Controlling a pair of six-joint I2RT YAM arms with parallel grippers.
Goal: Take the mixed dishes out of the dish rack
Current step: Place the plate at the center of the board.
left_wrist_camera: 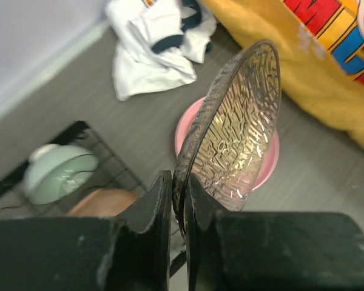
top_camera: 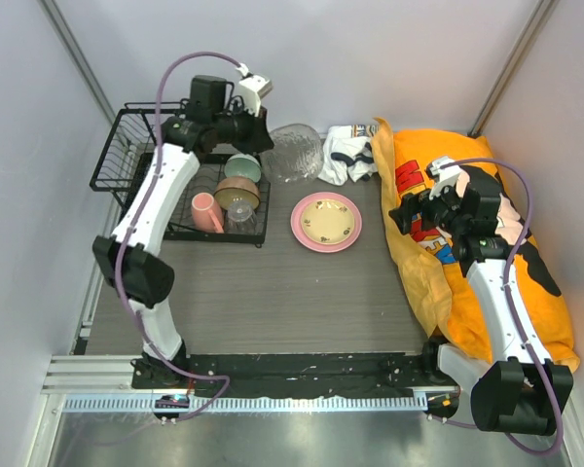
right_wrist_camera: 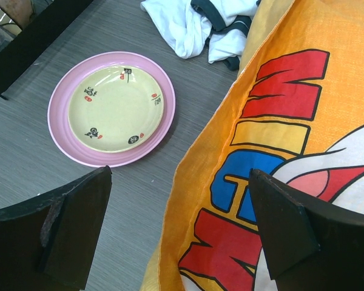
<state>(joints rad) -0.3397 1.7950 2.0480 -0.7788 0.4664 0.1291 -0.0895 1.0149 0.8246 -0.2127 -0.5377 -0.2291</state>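
My left gripper (top_camera: 265,138) (left_wrist_camera: 177,182) is shut on the rim of a clear textured glass plate (top_camera: 297,152) (left_wrist_camera: 239,133) and holds it on edge above the table, right of the black wire dish rack (top_camera: 127,146). In the rack's lower tray stand a mint-green bowl (top_camera: 241,167) (left_wrist_camera: 57,173), a brown dish (top_camera: 237,194) (left_wrist_camera: 103,203), a pink mug (top_camera: 207,211) and a clear glass cup (top_camera: 239,217). A pink plate (top_camera: 303,226) (right_wrist_camera: 64,100) lies on the table with a cream dish (top_camera: 327,220) (right_wrist_camera: 115,108) on it. My right gripper (top_camera: 416,209) (right_wrist_camera: 181,176) is open and empty over the orange cloth's edge.
A large orange printed cloth (top_camera: 487,263) (right_wrist_camera: 273,157) covers the right side of the table. A crumpled white cloth (top_camera: 348,154) (left_wrist_camera: 151,48) lies at the back between the glass plate and the orange cloth. Grey walls close in the back and sides.
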